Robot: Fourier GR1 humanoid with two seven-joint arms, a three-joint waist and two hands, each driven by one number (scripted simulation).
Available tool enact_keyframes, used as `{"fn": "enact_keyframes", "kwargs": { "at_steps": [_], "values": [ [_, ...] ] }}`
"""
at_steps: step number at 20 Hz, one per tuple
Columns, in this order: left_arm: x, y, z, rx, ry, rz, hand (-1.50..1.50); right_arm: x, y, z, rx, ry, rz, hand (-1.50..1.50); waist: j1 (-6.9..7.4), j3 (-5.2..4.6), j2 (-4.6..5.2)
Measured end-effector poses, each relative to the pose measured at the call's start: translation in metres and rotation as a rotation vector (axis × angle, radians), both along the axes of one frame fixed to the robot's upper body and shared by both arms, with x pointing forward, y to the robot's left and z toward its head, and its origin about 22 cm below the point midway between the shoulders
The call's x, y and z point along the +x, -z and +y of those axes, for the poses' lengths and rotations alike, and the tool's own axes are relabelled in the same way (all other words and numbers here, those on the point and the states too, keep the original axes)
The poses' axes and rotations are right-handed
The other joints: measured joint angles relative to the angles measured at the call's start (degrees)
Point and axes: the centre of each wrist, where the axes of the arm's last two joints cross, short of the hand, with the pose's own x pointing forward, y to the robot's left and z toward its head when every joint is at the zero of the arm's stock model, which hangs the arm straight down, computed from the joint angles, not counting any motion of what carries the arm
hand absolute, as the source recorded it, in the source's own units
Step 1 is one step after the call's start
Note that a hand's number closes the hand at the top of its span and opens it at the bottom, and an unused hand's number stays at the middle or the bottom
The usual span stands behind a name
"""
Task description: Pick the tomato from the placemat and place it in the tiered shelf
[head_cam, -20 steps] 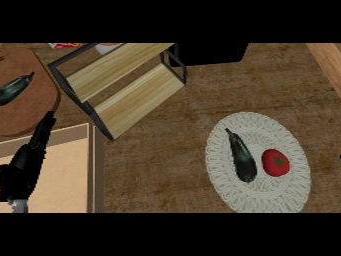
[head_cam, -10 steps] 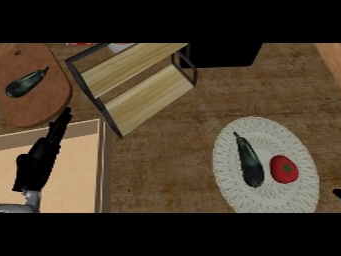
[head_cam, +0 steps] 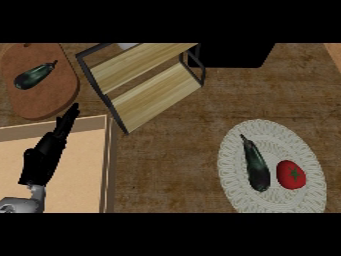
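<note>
Now, tomato (head_cam: 291, 174): we see it on the right side of the mat (head_cam: 276, 134), just beside the dark aubergine (head_cam: 256, 164).
Left hand (head_cam: 46, 156): fingers straight and together, holding nothing. It lies over the pale board (head_cam: 84, 170) at lower left, well apart from the tomato.
Right hand: we do not see it.
Risk, aubergine: we judge that fingers closing on the tomato could nudge the aubergine or catch it too, since the two lie so close.
Risk, tomato: it is round and smooth, so we expect it to roll across the mat if the fingers close off-centre.
Risk, shelf (head_cam: 147, 82): its dark frame could snag the hand on the way in, and the tomato may roll along a plank once let go.
Worktop (head_cam: 180, 150): brown and mottled, carrying mat, shelf and boards.
Room: a brown board (head_cam: 55, 102) with a second aubergine (head_cam: 34, 75) lies at upper left, and a black box (head_cam: 232, 55) sits beside the shelf at the top.
</note>
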Motion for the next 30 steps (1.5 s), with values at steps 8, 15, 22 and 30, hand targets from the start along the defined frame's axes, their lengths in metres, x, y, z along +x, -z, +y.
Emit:
{"fn": "enact_keyframes", "kwargs": {
  "at_steps": [8, 15, 22, 30],
  "values": [
    [0.008, -0.003, -0.011, -0.006, 0.037, 0.017, 0.00, 0.028, -0.027, 0.043, -0.238, 0.077, 0.214, -1.50, 2.04, 0.15, 0.14],
    [0.010, 0.002, -0.015, -0.010, 0.048, 0.020, 0.00, 0.055, -0.007, 0.097, -0.212, 0.040, 0.306, -1.50, 2.30, 0.37, -0.02],
    [0.007, 0.005, -0.012, -0.017, 0.040, 0.026, 0.00, 0.076, 0.011, 0.128, -0.209, 0.025, 0.363, -1.50, 1.32, 0.50, -0.37],
    [0.003, 0.006, -0.009, -0.019, 0.009, 0.039, 0.00, 0.087, 0.027, 0.136, -0.296, 0.042, 0.395, -1.50, 0.12, 0.53, -0.58]
  ]
}}
